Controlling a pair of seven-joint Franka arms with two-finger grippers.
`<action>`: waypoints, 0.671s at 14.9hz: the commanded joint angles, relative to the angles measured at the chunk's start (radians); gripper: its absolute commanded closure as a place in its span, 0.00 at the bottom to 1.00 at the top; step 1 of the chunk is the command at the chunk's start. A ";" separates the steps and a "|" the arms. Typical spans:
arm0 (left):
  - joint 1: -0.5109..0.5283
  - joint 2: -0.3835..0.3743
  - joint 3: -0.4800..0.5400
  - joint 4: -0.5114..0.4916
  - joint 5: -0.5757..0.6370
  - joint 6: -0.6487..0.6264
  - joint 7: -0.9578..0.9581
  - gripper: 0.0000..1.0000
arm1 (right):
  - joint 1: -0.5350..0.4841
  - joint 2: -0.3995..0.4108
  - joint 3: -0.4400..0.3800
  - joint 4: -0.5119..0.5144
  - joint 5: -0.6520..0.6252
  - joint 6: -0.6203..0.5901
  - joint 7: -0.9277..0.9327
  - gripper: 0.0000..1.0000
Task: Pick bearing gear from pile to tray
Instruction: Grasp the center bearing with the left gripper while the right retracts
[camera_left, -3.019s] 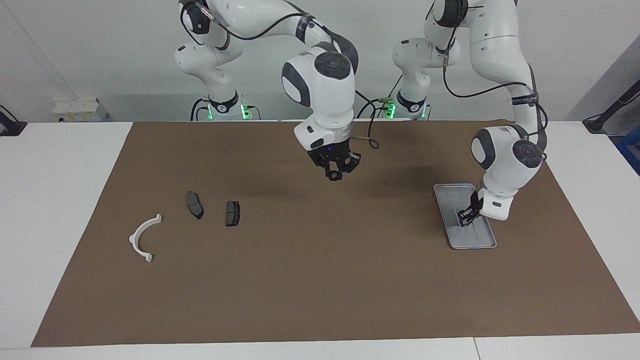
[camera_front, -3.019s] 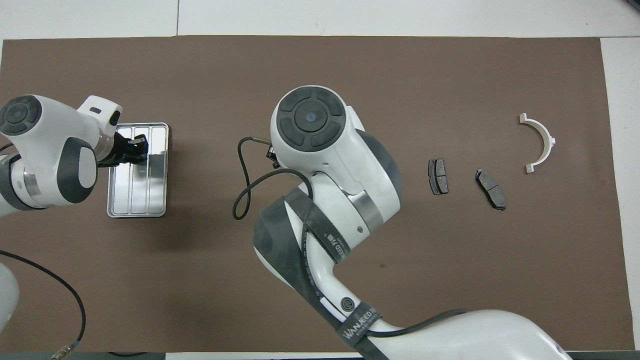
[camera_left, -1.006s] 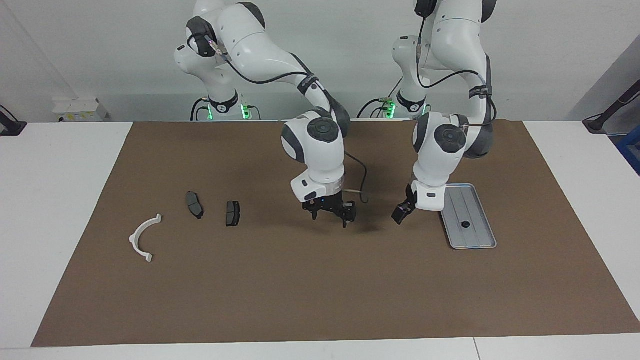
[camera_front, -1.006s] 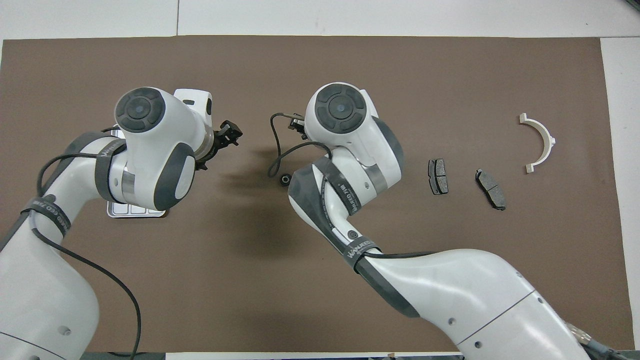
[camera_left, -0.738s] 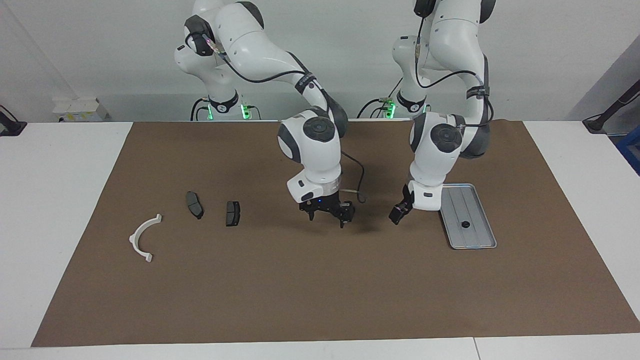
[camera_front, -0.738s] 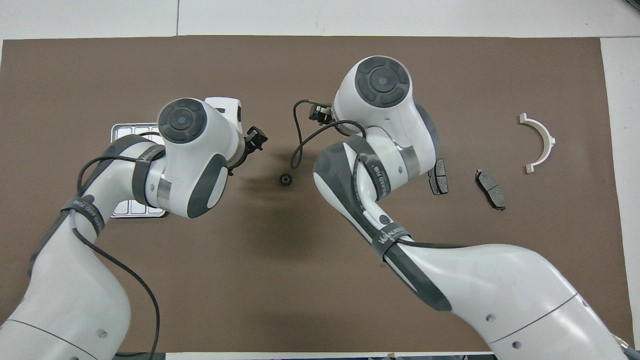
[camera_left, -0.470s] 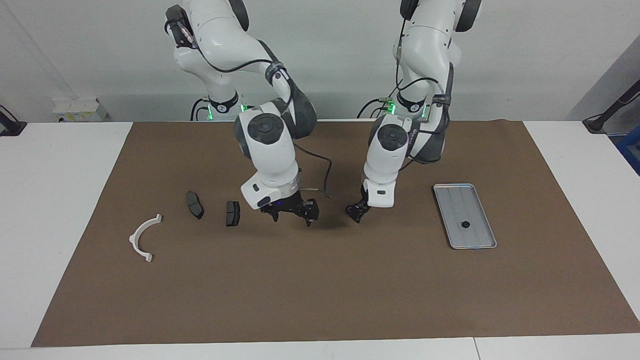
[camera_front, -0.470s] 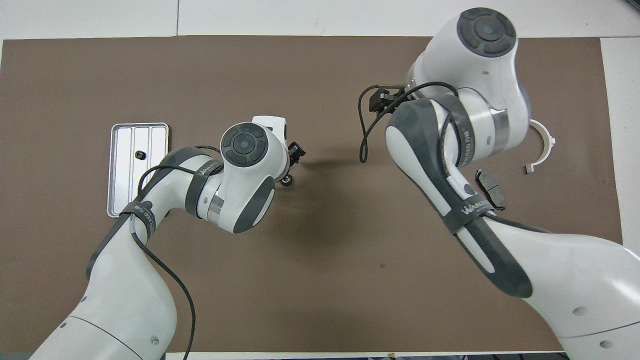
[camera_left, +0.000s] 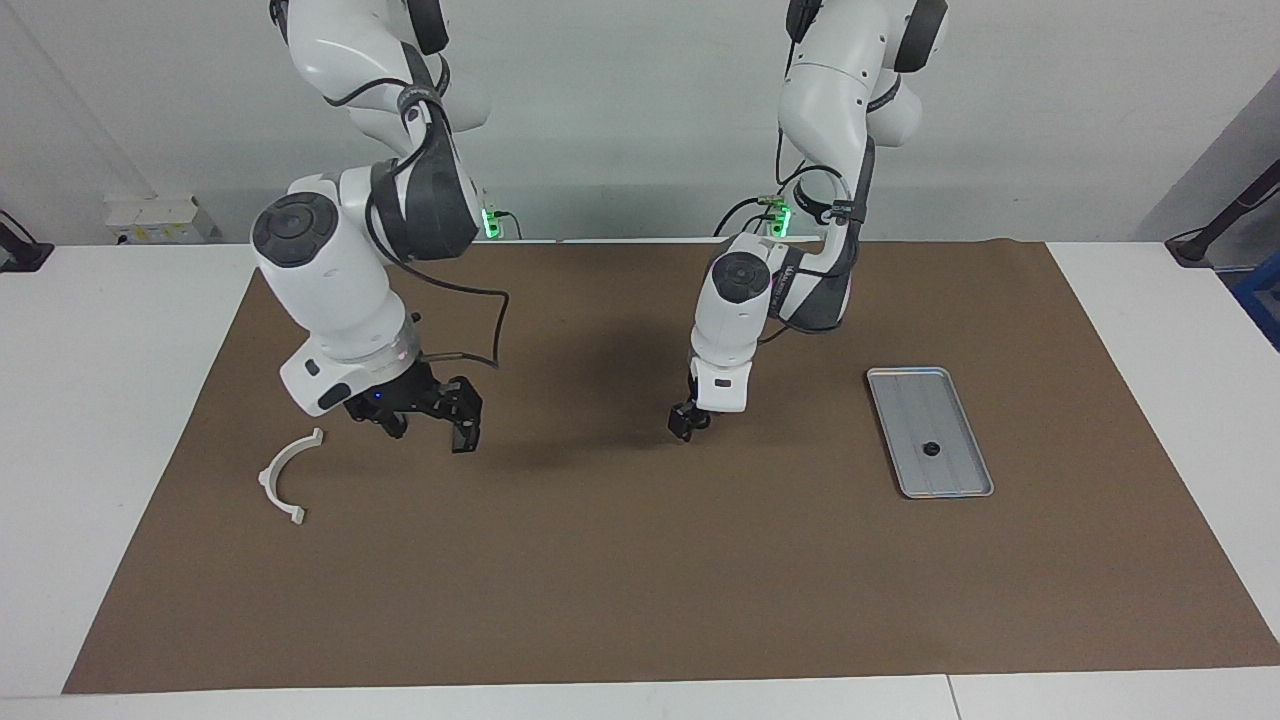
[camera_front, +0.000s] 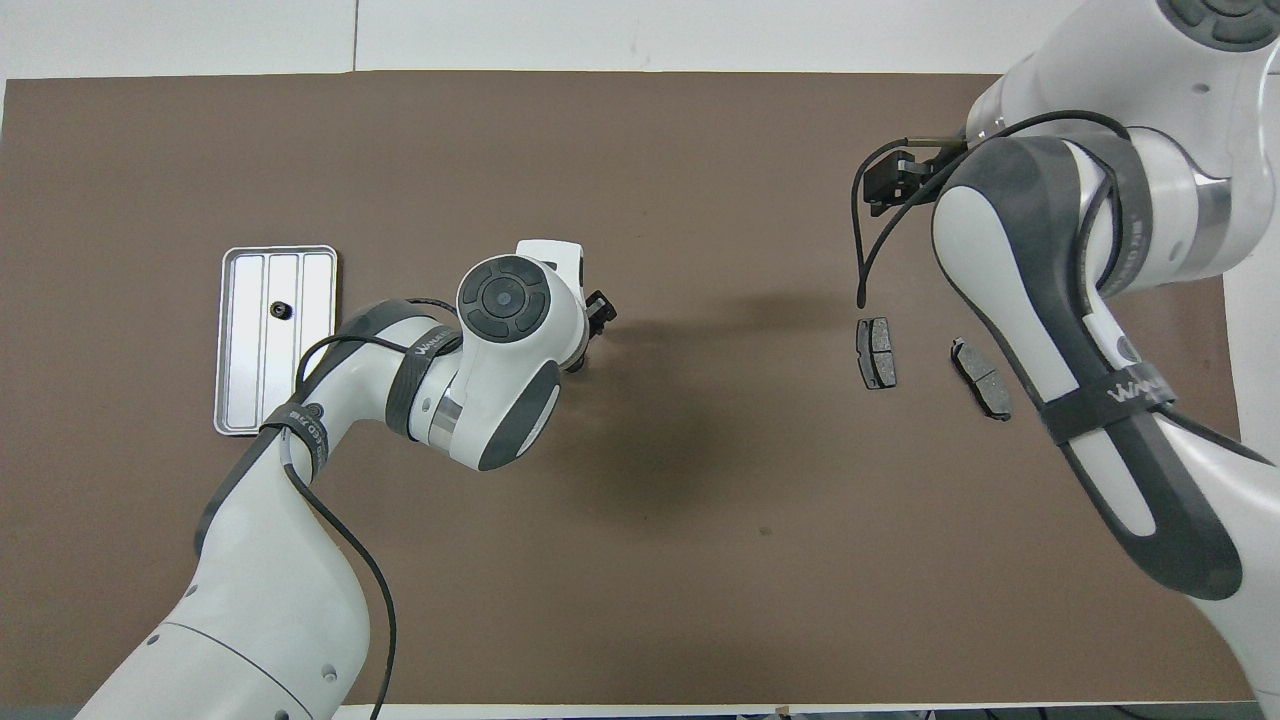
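Observation:
The silver tray (camera_left: 962, 478) (camera_front: 240, 400) lies toward the left arm's end with one tiny black round piece (camera_left: 931, 449) (camera_front: 281, 310) in it. My left gripper (camera_left: 688, 426) (camera_front: 598, 314) is down at the mat in mid table, at a small black bearing gear that shows only as a sliver (camera_front: 576, 365) by the wrist. My right gripper (camera_left: 425, 432) is open and hangs high over the pile's two dark brake pads (camera_front: 876, 352) (camera_front: 981, 364), which it hides in the facing view. The white half-ring bracket (camera_left: 285, 476) lies beside them.
The brown mat (camera_left: 640, 580) covers the table, with white table edge (camera_left: 110, 400) around it. The right arm's elbow hides the white bracket in the overhead view. A black cable (camera_front: 870, 240) hangs from the right wrist.
The left gripper left the tray, with a black piece lying in it, and came down at mid table. The right gripper set a bearing gear down there, then swung over the brake pads.

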 joint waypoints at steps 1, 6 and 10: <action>-0.021 0.001 0.018 -0.012 -0.009 0.021 -0.007 0.15 | -0.041 -0.065 0.012 -0.031 0.002 -0.049 -0.077 0.00; -0.020 0.001 0.019 -0.012 -0.009 0.013 -0.006 0.73 | -0.097 -0.172 0.010 -0.094 -0.018 -0.087 -0.133 0.00; -0.006 0.000 0.025 0.009 0.002 -0.083 0.010 1.00 | -0.114 -0.285 0.009 -0.157 -0.064 -0.107 -0.162 0.00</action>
